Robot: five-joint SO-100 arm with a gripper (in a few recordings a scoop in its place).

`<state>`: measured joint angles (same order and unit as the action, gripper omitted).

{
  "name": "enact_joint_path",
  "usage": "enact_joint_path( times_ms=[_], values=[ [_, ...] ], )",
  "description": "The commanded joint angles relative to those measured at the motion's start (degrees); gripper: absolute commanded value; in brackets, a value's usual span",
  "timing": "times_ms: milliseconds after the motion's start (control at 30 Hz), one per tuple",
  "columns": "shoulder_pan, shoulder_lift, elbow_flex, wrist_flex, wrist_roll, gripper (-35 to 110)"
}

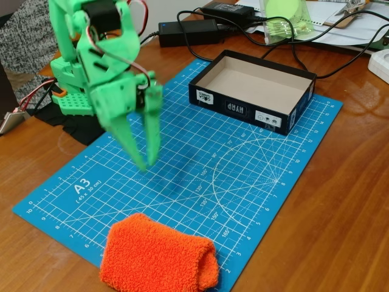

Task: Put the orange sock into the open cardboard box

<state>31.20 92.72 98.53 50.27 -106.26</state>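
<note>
The orange sock (159, 258), a thick fluffy folded bundle, lies at the near edge of the blue cutting mat (200, 176), partly over its front border. The open cardboard box (252, 91), navy outside with white labels and tan inside, sits on the mat's far right part, with nothing in it. My green gripper (147, 163) hangs above the mat's left middle, fingers pointing down with their tips close together and nothing between them. It is well above and behind the sock, left of the box.
Black power bricks (188, 31) and cables (292, 52) lie behind the box on the wooden table (340, 207). A clear plastic bag with a round green thing in it and papers are at the back right. The arm's base (73, 91) stands at the left.
</note>
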Motion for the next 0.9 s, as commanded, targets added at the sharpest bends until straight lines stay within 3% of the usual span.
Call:
enact_joint_path(
  times_ms=[0, 67, 267, 567, 667, 867],
  values=[
    [4.3, -7.6, -12.9, 6.4, -7.3, 4],
    [5.4, -11.6, -18.4, 10.5, -9.1, 3],
    [7.4, -22.9, -30.1, 15.2, -18.5, 18],
    [6.5, -27.9, -40.6, 25.3, -20.5, 41],
    [5.9, -27.1, -39.9, 24.4, -19.0, 53],
    [7.2, -27.8, -38.7, 14.7, -15.0, 54]
  ],
)
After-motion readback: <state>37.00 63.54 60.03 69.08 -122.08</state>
